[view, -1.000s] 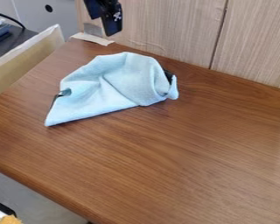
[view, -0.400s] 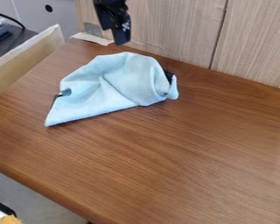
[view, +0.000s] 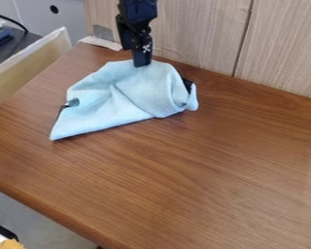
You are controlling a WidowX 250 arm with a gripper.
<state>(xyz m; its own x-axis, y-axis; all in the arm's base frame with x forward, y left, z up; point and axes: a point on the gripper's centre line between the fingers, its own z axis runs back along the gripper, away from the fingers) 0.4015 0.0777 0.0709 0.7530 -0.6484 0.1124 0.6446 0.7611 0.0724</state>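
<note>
One gripper [view: 142,64], one cloth [view: 119,99] and one table [view: 216,170] are being presented. Two dark patches [view: 187,85] are being exposed at the cloth's edges. Two wood-grain panels [view: 184,31] are being divided by one seam [view: 243,39]. One round hole [view: 54,9], one black cable [view: 10,20], one pale strip [view: 101,43] and one orange piece [view: 12,244] are also being displayed.

Looks like soft, matt, finely textured fabric in the blue cloth [view: 122,97], and like smooth, grained wood with a faint sheen in the brown tabletop [view: 216,165] under it. Resembles matt, streaked wood in the pale panels [view: 190,36] behind the cloth, and dark plastic in the gripper [view: 136,57] at its far edge.
</note>
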